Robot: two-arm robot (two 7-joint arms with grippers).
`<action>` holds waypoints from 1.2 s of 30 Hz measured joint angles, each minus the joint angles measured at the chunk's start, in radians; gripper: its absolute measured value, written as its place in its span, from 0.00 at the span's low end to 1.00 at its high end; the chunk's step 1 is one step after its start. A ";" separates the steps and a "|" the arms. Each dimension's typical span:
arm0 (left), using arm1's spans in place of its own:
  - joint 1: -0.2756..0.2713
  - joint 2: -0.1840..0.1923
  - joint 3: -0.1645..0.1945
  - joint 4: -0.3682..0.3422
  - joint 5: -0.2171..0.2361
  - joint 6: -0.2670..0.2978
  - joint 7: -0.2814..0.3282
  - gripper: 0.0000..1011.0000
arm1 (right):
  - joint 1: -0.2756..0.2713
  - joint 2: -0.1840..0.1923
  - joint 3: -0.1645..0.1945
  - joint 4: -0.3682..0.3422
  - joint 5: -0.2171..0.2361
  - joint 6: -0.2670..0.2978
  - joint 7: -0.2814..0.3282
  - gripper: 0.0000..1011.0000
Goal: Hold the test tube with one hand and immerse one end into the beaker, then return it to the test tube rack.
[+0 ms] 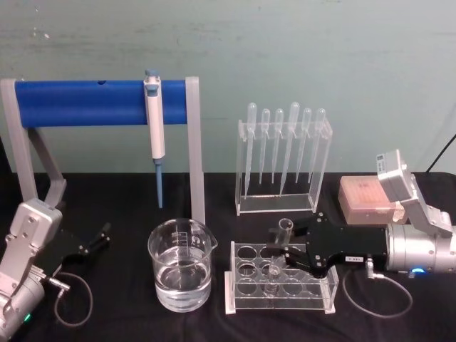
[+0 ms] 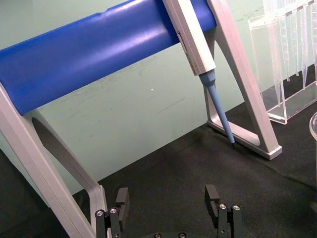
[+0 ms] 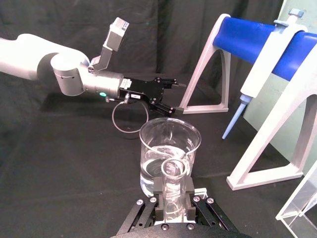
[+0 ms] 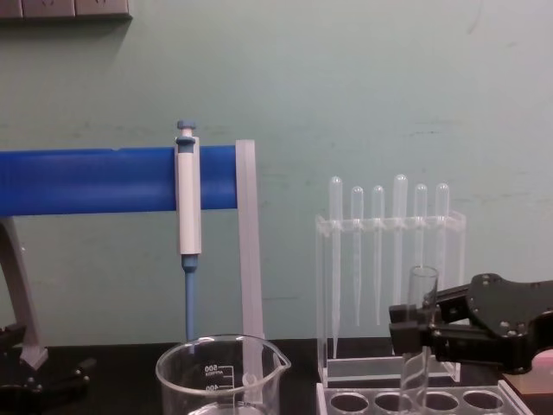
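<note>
So the right gripper (image 1: 283, 251) comes in from the right side, black fingers pinched around the test tube (image 1: 283, 246), gripping it partway down with the open rim sticking up above the fingers. In the right wrist view the tube (image 3: 173, 191) sits snug between both pads, rim up. From the chest view it stands close to upright, slightly tilted, its lower end down in the tube rack (image 1: 281, 279), though I can't tell whether it touches the bottom.

That rack is clear plastic with round holes, sitting near the front of the black cloth table (image 1: 121, 206). Just left of it is the beaker (image 1: 180, 263), wide clear glass with a spout and white marks, roughly half full of clear liquid. The tube is well apart from it, off to its right.

Behind the rack there's a clear acrylic stand (image 1: 283, 167) holding six thin plastic pipettes bulb-up, with a pinkish box (image 1: 365, 199) to its right. Far left is a blue bar on grey legs (image 1: 100, 103), with a blue-and-white pipettor (image 1: 154, 128) hanging off it.

Left gripper (image 1: 98, 237) is parked at the near left, fingers spread, holding nothing.
</note>
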 joint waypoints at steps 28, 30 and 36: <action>0.000 0.000 0.000 0.000 0.000 0.000 0.000 0.99 | 0.001 -0.004 0.000 0.004 0.000 -0.003 -0.003 0.54; 0.000 0.000 0.000 0.000 0.000 0.000 0.000 0.99 | 0.001 -0.004 0.000 0.003 0.000 -0.002 -0.003 0.61; 0.000 0.000 0.000 0.000 0.000 0.000 0.000 0.99 | 0.001 -0.003 0.000 0.003 0.000 -0.002 -0.003 0.80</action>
